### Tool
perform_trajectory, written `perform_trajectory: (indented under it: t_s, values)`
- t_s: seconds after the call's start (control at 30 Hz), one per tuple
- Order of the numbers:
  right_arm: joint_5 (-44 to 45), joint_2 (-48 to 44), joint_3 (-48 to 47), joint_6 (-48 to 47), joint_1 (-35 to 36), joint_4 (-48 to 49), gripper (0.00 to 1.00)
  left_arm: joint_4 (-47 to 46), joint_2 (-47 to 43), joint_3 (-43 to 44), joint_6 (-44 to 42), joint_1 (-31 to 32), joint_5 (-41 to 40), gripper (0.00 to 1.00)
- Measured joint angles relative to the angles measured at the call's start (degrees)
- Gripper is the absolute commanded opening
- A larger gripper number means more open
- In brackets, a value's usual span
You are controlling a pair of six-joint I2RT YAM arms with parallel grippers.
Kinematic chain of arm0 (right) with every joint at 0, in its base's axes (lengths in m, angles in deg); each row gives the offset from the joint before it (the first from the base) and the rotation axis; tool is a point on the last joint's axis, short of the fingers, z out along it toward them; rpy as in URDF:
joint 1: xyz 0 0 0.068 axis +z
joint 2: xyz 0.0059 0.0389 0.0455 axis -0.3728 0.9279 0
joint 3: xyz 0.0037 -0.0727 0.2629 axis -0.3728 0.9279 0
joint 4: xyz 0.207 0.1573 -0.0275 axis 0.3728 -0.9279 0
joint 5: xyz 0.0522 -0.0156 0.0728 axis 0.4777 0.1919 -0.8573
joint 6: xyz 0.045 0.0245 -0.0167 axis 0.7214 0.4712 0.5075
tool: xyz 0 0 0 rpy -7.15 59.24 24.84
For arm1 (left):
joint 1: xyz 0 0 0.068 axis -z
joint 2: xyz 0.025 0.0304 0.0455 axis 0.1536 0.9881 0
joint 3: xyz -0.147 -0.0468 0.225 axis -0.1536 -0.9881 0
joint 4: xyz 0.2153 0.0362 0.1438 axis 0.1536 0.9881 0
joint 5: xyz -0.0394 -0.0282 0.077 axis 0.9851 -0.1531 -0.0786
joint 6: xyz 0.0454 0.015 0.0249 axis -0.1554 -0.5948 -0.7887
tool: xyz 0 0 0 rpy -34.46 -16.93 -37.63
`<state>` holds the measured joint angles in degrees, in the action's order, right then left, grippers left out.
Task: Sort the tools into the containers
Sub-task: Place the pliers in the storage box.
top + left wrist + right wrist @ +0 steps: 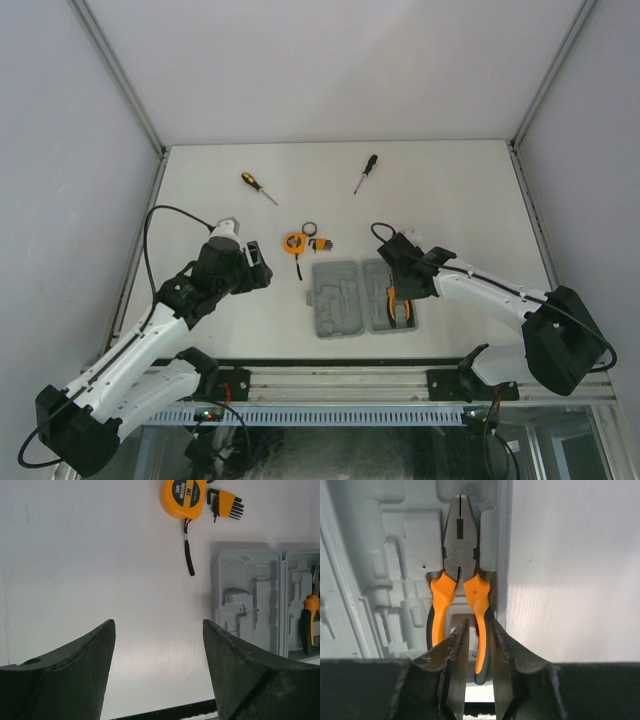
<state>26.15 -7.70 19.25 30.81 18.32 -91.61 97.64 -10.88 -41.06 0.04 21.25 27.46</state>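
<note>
1. Right wrist view: the orange-handled steel pliers [460, 575] lie in a recess of the flat grey plastic tool case [405, 530]. The right gripper [479, 626] has its jaws narrowed around one handle; I cannot tell whether they pinch it.
2. The left gripper [157, 625] has its jaws spread and empty.
3. Not yet sorted, on the table beyond the case: round orange tape measure [182, 497], small black-orange hex key set [227, 504], black ring [310, 229], left black-and-yellow screwdriver [258, 187], right black-handled screwdriver [366, 173].

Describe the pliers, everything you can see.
The pliers have grey metal jaws, shut, and orange handles with black grip sections, seemingly rubbery. They lie flat in a moulded recess along the right edge of the open grey tool case. The right hand, at the handle end, has its fingers either side of one handle; contact is unclear.
</note>
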Motion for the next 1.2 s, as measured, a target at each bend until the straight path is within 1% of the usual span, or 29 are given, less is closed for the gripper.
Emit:
perform_trajectory:
  t_s: [0.17,0.4,1.2]
  values:
    - [-0.07,-0.76,0.0,-0.04,0.0,-1.09,0.16,-0.61,0.52,0.0,0.28,0.0,0.42,0.74]
    - [-0.98,-0.52,0.0,-0.24,0.0,-1.42,0.12,-0.92,0.5,0.0,0.37,0.0,0.42,0.73]
    - [-1.14,6.88,-2.95,-2.71,0.04,-3.1,0.03,-0.98,0.5,0.0,0.39,0.0,0.44,0.73]
